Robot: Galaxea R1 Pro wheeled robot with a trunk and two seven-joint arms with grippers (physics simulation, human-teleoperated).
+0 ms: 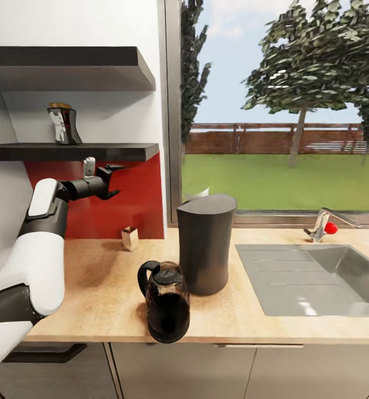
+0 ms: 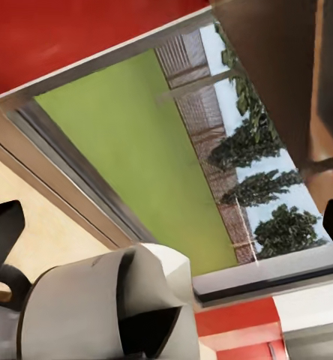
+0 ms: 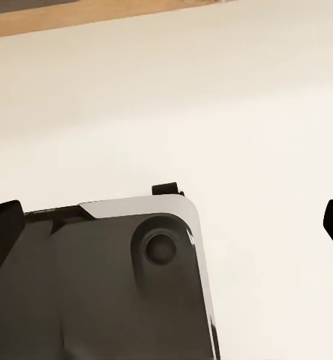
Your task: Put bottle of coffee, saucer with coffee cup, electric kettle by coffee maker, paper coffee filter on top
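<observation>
You are on the coffee-bottle step: your left gripper [image 1: 113,180], jaws spread wide and holding nothing, hangs just under the lower dark wall shelf [image 1: 118,151]. The dark glass bottle of coffee with its tan lid [image 1: 63,125] stands on that shelf, above the gripper and toward the wall. Next, I judge, raise the gripper clear of the shelf edge, then reach in level.

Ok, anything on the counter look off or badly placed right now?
The electric kettle sits right at the countertop's front edge, its base seemingly overhanging a little. Otherwise nothing looks spilled or tipped: the coffee maker stands upright, and the bottle of coffee is upright on the shelf.
</observation>
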